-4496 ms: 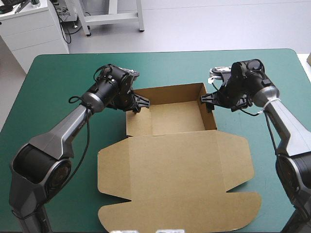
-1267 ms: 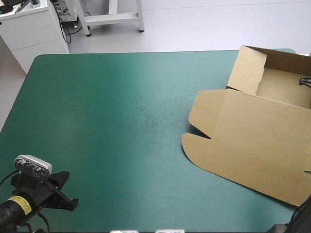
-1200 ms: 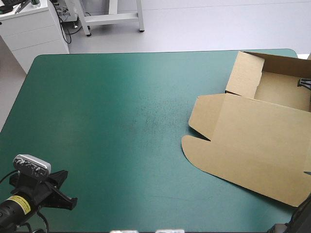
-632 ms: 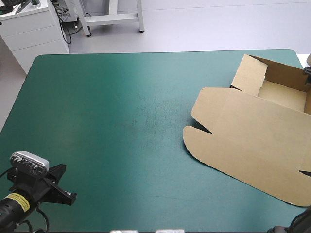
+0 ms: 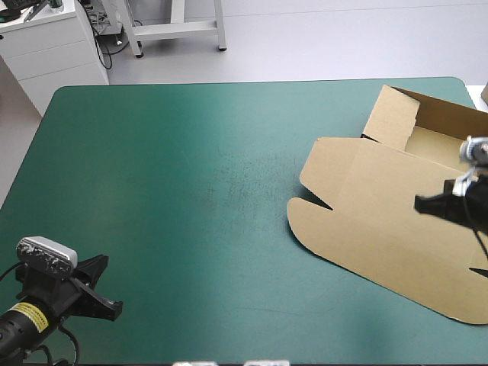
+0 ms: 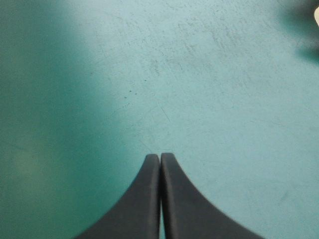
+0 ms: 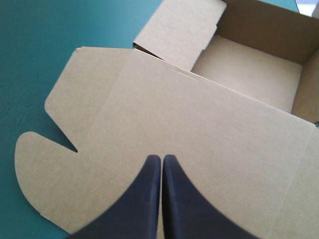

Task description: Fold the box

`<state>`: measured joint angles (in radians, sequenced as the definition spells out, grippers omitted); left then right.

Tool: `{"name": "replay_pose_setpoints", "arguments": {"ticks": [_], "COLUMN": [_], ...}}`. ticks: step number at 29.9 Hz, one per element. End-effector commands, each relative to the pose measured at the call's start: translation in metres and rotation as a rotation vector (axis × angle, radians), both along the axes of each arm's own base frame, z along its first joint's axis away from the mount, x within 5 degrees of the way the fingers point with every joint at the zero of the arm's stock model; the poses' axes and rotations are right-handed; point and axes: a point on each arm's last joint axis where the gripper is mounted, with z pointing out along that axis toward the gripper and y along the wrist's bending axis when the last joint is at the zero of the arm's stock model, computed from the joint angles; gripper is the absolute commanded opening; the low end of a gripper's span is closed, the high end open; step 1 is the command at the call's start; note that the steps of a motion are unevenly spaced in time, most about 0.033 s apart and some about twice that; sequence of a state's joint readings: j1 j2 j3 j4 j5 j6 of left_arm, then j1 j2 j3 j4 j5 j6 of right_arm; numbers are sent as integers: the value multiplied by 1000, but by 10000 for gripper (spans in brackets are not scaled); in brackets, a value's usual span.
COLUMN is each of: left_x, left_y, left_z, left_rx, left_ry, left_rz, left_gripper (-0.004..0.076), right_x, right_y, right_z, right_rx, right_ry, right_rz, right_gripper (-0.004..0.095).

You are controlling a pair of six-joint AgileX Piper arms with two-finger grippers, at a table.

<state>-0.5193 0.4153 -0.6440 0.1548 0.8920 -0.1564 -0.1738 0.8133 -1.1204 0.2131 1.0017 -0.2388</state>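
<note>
The brown box [image 5: 374, 206] lies at the table's right side as an open tray [image 5: 438, 149] with raised walls and its lid flat toward the front. My right gripper [image 5: 421, 203] hovers shut over the lid's right part, holding nothing. In the right wrist view its black tips [image 7: 162, 158] meet above the lid [image 7: 199, 119], with the tray's floor [image 7: 249, 69] ahead. My left gripper [image 5: 113, 309] is shut near the table's front left corner, far from the box. In the left wrist view it [image 6: 160, 157] points at bare cover.
The box's right side reaches the table's right edge [image 5: 476, 114]. Teal-green cover [image 5: 191, 191] stretches between the two grippers. The lid's rounded flap [image 5: 305, 221] points toward the table's middle.
Earlier the box moved from the table's middle to the right side and its tray settled. The right gripper has come in from the right edge to above the lid. The left gripper has moved from the box to near the table's front left corner.
</note>
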Motion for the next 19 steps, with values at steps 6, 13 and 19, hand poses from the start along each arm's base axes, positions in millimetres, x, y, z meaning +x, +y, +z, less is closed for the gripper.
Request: {"name": "replay_pose_setpoints", "arguments": {"ticks": [6, 13, 19], "left_x": [4, 2, -12], "left_y": [-3, -2, 1], "left_z": [15, -2, -25], "left_rx": [-47, -42, -73], "left_ry": [-106, -118, -144], "left_rz": [-19, -25, -66], "left_gripper": [-32, -32, -32], "right_x": [-78, -100, -102], "right_y": [15, 19, 26], "right_z": [-52, -96, -99], "right_rx": [-109, -112, -79], "right_ry": [-243, -249, -320], "right_rz": [60, 74, 174], "right_gripper": [-5, -23, -23]}}
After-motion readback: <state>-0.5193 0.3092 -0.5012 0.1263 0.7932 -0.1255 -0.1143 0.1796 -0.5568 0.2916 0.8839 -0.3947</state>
